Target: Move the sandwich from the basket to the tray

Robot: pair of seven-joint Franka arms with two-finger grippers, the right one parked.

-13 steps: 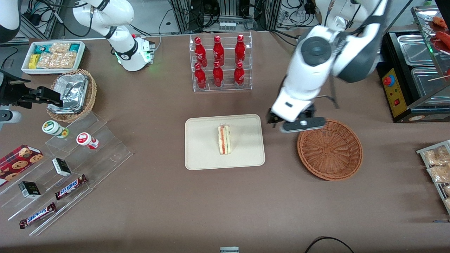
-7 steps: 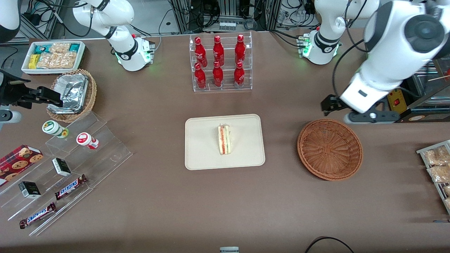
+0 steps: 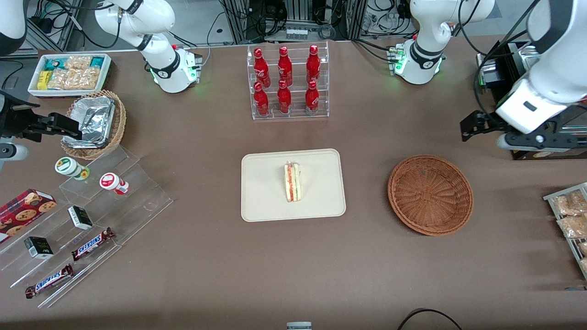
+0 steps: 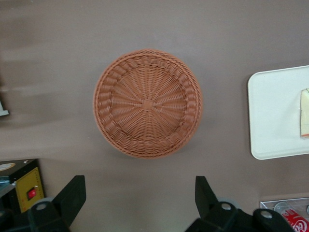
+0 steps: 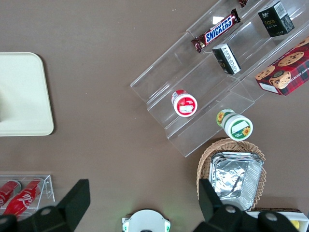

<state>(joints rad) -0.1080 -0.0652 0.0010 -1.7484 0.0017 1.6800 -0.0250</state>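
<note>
– Sandwich (image 3: 292, 182) placement: where did it sit?

– In the middle of the front frame, lying on the tray (image 3: 266, 201) with its striped cut edge facing up. The basket (image 3: 430, 195) sat beside the tray toward the working arm's end of the desk (image 3: 293, 266), with nothing in it.

– And the end effector (image 4: 139, 186)?

– Up near the frame's edge at the working arm's end, above the desk and apart from the basket. Its fingers were spread wide with nothing between them.

– So the job looked done?

– I judged so; the wedge rested fully inside the rim.

– If it needed another pick, how would it handle?

– Probably light and soft. The bread would squash and the layers could slide apart. I'd close gently across the two flat bread faces, mid-wedge, not on the thin tip or the filling edge.
</note>
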